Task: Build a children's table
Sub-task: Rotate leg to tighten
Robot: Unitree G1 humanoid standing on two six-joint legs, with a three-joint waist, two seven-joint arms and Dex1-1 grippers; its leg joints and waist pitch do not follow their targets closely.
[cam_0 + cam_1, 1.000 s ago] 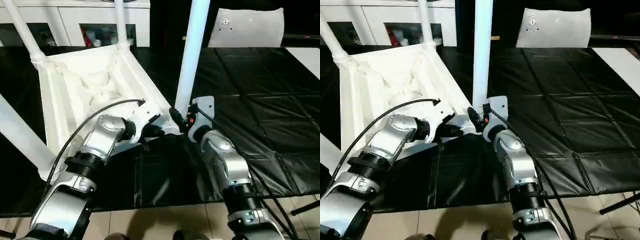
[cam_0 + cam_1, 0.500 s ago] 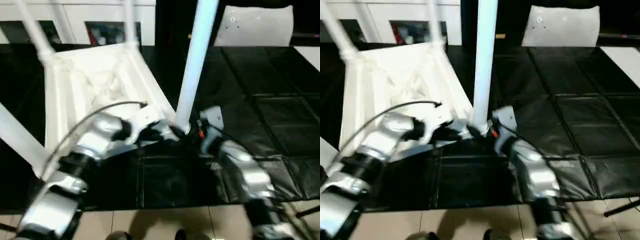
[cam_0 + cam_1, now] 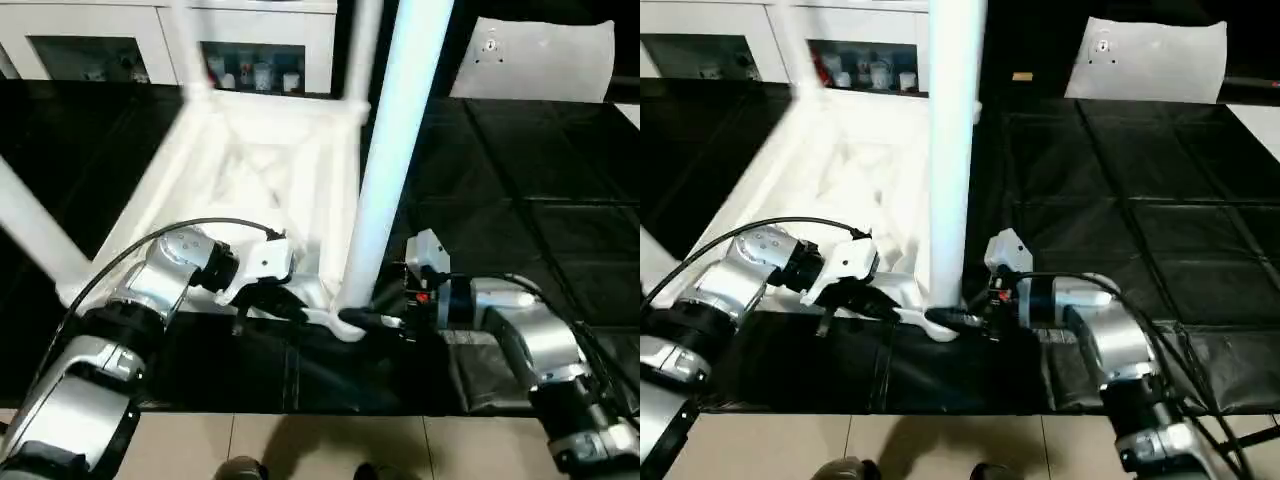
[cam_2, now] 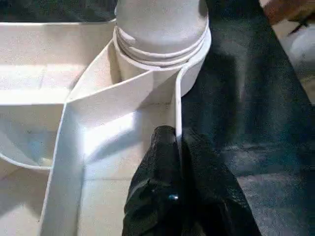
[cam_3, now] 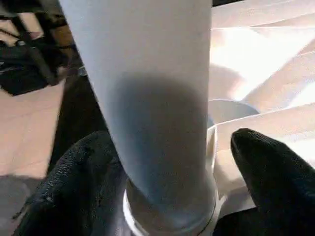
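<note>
R gripper (image 5: 162, 196) is spread wide, one black finger (image 5: 74, 187) each side of the near leg (image 3: 395, 150) just above its base; whether the pads touch the leg can't be told, so not a firm grip. L gripper (image 4: 178, 162) is closed, pinching the thin rim wall of the table top (image 3: 250, 170) right beside the near corner socket (image 4: 162, 44). The table lies upside down on the black mat (image 3: 520, 180), ribbed underside up, near corner at the mat's front edge between the two arms. The near leg stands upright in its socket, and the thread rings at its foot show in the L wrist view, so it's prob not fully seated. Other legs (image 3: 30, 225) rise from the far and left corners. White cabinet (image 3: 130, 45) behind, flat white panel (image 3: 540, 55) at back right. Step in hand, as I read it: seating/tightening the near leg. To do it well: keep the L pinch on the rim so the top can't spin or slide on the mat; close R square on the leg low down, axis kept vertical; turn in short bites, re-grip between; press down along the leg, not sideways. Risk: the tall leg levers the corner up if it's pushed off-axis, or the threads cross.
</note>
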